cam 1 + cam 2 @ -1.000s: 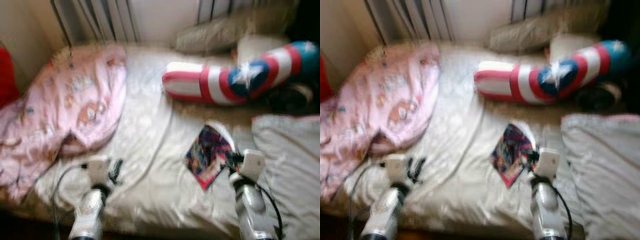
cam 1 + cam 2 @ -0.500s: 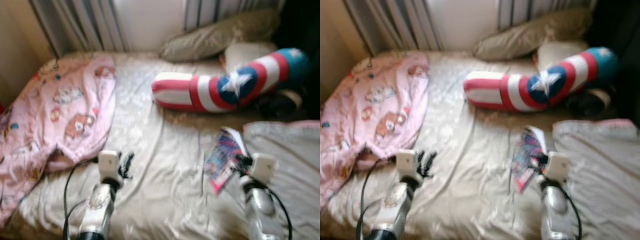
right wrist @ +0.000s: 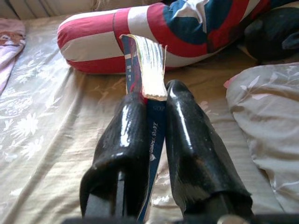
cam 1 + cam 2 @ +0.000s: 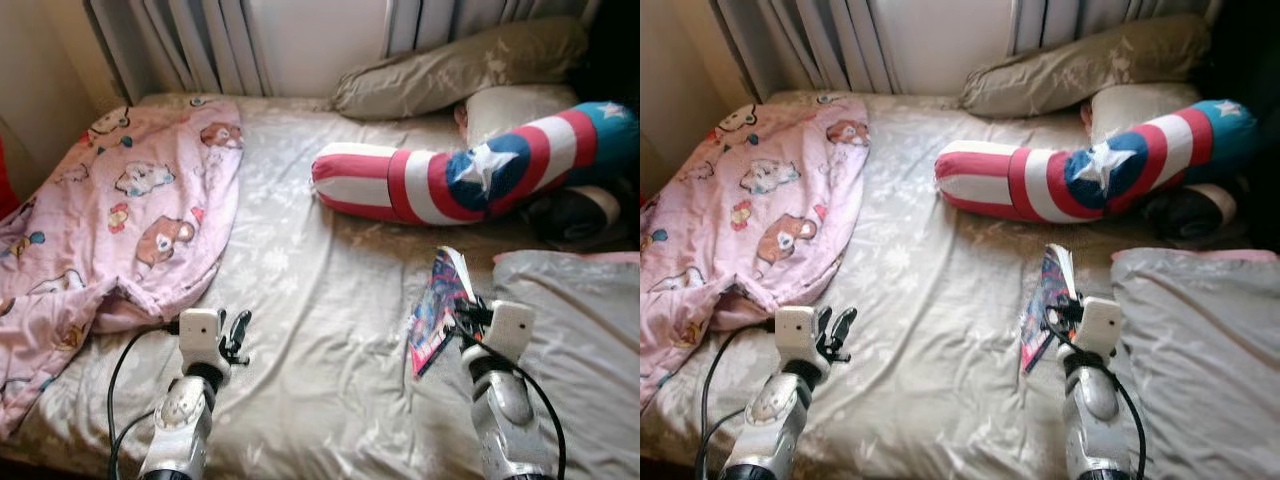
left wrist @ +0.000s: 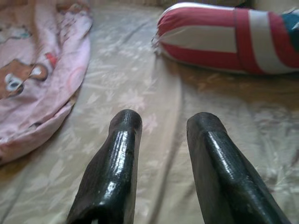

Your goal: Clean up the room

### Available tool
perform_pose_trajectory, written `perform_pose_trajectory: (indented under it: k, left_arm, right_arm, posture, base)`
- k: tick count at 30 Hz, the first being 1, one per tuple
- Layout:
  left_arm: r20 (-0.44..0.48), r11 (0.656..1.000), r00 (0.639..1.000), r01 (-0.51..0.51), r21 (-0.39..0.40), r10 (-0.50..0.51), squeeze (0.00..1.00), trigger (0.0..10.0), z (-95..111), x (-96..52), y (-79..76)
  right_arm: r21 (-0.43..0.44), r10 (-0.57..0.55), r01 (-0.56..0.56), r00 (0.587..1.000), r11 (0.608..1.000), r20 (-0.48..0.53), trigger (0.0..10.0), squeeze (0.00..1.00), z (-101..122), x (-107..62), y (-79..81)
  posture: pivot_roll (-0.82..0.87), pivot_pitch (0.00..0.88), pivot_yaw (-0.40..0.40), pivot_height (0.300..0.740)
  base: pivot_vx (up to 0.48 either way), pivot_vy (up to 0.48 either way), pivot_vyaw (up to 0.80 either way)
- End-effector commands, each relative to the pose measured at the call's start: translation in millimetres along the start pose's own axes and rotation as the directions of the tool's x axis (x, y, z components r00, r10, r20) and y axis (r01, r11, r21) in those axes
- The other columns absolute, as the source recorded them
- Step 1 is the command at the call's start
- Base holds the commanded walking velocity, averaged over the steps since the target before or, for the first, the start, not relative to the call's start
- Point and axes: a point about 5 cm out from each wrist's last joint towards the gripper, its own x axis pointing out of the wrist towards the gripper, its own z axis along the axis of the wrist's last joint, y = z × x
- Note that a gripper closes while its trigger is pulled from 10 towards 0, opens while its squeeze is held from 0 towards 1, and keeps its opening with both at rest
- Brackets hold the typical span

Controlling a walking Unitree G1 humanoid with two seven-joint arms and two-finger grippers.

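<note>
The right gripper is clenched on a thin colourful paperback book, held edge-up above the beige bedsheet. The left gripper hovers released. Next move: carry the book to storage.

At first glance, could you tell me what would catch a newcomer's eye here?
The red, white and blue star bolster lying across the head of the bed stands out most. Next comes the right end effector, holding a colourful book upright above the sheet, then the pink cartoon blanket spread over the bed's left side.
</note>
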Motion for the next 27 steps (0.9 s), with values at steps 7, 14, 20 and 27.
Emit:
perform_pose_trajectory:
  k: [7,14,20,27]
  left_arm:
    - [0.078,0.999,0.996,-0.049,0.004,0.049,0.00,10.0,14.6,1.6,5.9]
    - [0.084,0.998,0.995,-0.062,0.034,0.059,0.00,10.0,20.8,-1.0,19.3]
    - [0.056,0.999,0.997,-0.046,0.018,0.045,0.00,10.0,12.6,-4.4,10.9]
    - [0.054,0.999,0.998,-0.039,0.012,0.038,0.00,10.0,12.5,-3.5,8.4]
  right_arm:
    - [0.016,0.040,-0.041,0.997,0.999,0.071,10.0,0.00,10.4,0.8,7.7]
    - [-0.030,0.088,-0.086,0.993,0.996,0.084,10.0,0.00,13.1,-0.4,9.2]
    - [0.000,0.108,-0.109,0.983,0.994,0.146,10.0,0.00,27.2,2.7,13.4]
    - [0.009,0.121,-0.123,0.985,0.992,0.125,10.0,0.00,25.1,2.1,15.1]
  posture:
    - [0.03,0.101,0.030,0.740]
    - [0.02,0.113,0.033,0.740]
    - [0.02,0.117,0.031,0.740]
    - [0.02,0.119,0.029,0.730]
  base:
    - [0.000,0.000,0.00]
    - [0.000,0.000,0.00]
    - [0.000,0.000,0.00]
    - [0.000,0.000,0.00]
